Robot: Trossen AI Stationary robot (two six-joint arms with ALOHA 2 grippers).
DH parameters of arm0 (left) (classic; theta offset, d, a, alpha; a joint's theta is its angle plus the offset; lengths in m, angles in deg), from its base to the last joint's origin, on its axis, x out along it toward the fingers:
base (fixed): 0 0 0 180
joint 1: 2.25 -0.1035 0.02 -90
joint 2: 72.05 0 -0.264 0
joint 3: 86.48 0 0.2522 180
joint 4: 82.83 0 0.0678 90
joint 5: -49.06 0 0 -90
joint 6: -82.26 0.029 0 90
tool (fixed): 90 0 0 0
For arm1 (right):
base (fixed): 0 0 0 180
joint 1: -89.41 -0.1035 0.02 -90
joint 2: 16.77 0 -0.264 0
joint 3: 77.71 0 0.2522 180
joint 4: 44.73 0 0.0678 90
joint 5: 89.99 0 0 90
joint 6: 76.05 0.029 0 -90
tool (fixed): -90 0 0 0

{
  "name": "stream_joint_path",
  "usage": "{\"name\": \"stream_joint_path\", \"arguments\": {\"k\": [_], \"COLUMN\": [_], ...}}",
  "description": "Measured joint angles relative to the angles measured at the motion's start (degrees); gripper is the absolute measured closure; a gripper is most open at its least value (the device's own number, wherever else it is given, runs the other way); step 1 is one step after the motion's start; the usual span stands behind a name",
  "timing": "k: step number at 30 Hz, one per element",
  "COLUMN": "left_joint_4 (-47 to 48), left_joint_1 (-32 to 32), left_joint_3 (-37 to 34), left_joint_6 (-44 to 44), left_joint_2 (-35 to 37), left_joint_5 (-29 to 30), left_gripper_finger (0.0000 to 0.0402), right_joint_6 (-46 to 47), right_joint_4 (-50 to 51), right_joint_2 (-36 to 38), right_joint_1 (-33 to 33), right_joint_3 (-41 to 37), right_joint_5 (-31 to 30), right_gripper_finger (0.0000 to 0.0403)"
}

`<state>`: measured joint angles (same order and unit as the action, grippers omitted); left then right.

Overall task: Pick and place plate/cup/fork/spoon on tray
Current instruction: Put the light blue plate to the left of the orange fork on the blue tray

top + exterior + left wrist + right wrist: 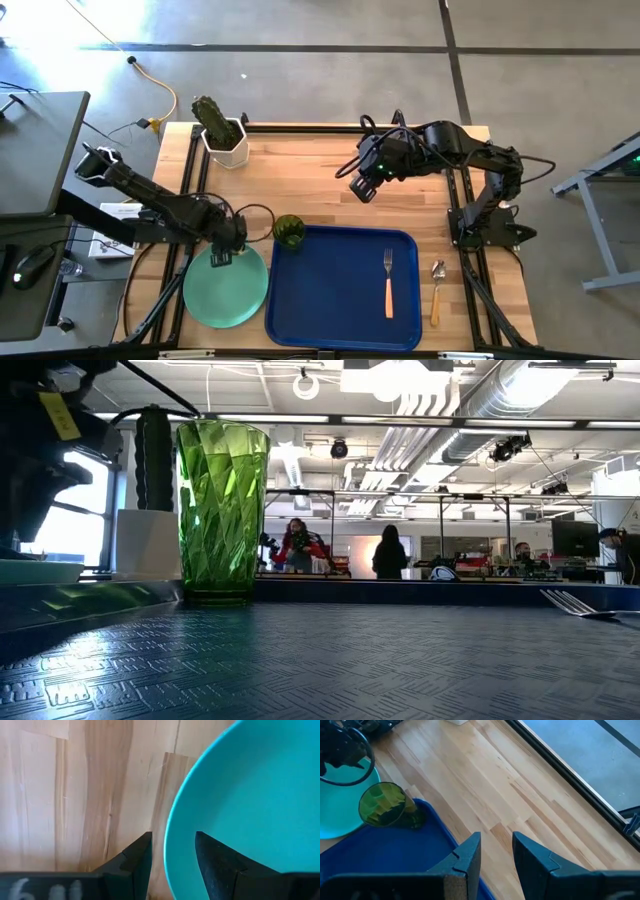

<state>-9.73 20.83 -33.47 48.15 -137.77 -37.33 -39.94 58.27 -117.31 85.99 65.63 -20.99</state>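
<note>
Nearest the lower edge of the high view we see the plate (225, 290) at lower left, our left gripper (222, 256) over its far rim with fingers (137, 857) apart astride that rim. Beside it, the tray (330, 300) holds the fork (388, 283) and the cup (289, 231); the spoon (437, 291) lies on the table (300, 170) right of it. Farther up, our right gripper (362, 188) hovers with fingers (470, 852) apart.

Mint-green plate (227, 288), faceted green cup (289, 231), dark blue tray (330, 290).
</note>
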Motion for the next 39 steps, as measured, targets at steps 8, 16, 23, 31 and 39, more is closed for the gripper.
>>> {"name": "stream_joint_path", "arguments": {"k": [8,16,23,31,39], "left_joint_4": [0.60,-0.24,-4.48,-3.96,-3.95], "left_joint_1": [-3.35,-4.49,-4.49,-4.68,-6.60], "left_joint_3": [0.02,0.02,0.07,0.07,0.07], "left_joint_6": [1.11,-1.55,-3.14,-1.10,4.30], "left_joint_2": [0.00,0.00,-0.09,-2.94,-4.95], "left_joint_5": [-0.99,-4.11,-4.02,-2.31,-4.65], "left_gripper_finger": [0.0264,0.0264,0.0264,0.0264,0.0264], "right_joint_6": [-0.10,-0.12,-0.58,-0.58,-0.58], "right_joint_4": [-0.33,-0.15,-0.13,-0.15,-0.20], "right_joint_2": [-0.75,-0.93,-0.93,-0.91,-0.89], "right_joint_1": [0.00,0.00,0.00,0.00,0.00], "right_joint_3": [0.00,0.00,0.00,0.00,0.00], "right_joint_5": [0.08,0.14,0.14,0.16,0.18], "right_gripper_finger": [0.0300,0.0300,0.0300,0.0300,0.0300]}}
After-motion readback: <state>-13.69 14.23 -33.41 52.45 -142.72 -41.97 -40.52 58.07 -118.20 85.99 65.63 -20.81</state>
